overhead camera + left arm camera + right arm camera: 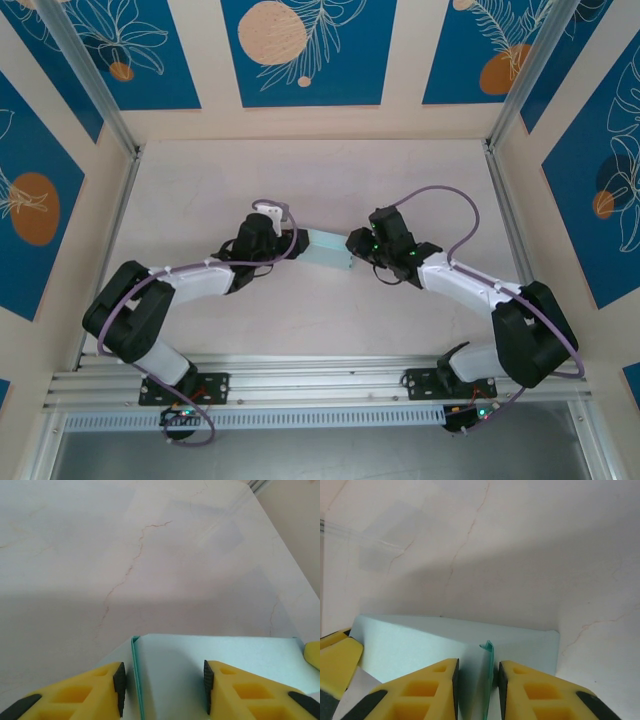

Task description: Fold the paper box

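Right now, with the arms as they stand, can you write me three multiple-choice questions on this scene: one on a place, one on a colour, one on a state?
1. Where is the paper box?
A) between the left gripper and the right gripper
B) in a far corner of the table
C) on the metal rail

2. What colour is it?
A) red
B) pale blue
C) black

3. What state is it in?
A) a flat sheet
B) torn pieces
C) folded up, with raised sides

Answers: 1 A, the top view shows it between both tips. 2 B, the card looks pale blue. 3 C, a card edge stands up between the right gripper's fingers.
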Robot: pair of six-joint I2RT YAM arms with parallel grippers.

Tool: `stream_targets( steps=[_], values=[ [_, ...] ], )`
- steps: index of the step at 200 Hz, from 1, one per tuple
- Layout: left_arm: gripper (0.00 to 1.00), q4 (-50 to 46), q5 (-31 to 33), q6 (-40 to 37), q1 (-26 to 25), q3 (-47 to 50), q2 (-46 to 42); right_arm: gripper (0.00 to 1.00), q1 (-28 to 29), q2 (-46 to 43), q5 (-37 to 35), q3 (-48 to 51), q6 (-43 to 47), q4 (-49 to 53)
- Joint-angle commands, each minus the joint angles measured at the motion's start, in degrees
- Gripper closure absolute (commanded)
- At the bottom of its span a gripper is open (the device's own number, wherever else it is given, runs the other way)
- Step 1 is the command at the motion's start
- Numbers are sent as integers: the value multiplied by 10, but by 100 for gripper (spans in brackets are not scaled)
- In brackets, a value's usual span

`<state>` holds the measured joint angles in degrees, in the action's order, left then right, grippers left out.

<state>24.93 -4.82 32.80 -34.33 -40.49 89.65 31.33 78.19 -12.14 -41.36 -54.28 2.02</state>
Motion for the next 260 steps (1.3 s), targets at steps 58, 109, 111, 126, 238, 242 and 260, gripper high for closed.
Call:
stream_targets(
  steps=[58, 109, 111, 126, 238, 242, 260],
  values=[
    [59, -153, -17, 16, 38, 75, 25, 77, -21, 90, 46, 87, -20, 123],
    [50, -111, -83, 51, 50, 86, 27, 74, -24, 83, 60, 65, 10, 119],
    [49, -111, -86, 53, 50, 85, 26, 74, -25, 82, 60, 63, 12, 119],
    [47, -98, -113, 70, 58, 82, 20, 74, -25, 81, 58, 49, 23, 126],
    [57, -53, -174, 86, 94, 88, 30, 49, -28, 71, 75, -117, 114, 222],
    [57, -51, -173, 85, 94, 89, 32, 46, -29, 70, 76, -125, 118, 229],
    [57, -42, -172, 86, 94, 91, 40, 38, -35, 58, 86, -153, 132, 243]
  ],
)
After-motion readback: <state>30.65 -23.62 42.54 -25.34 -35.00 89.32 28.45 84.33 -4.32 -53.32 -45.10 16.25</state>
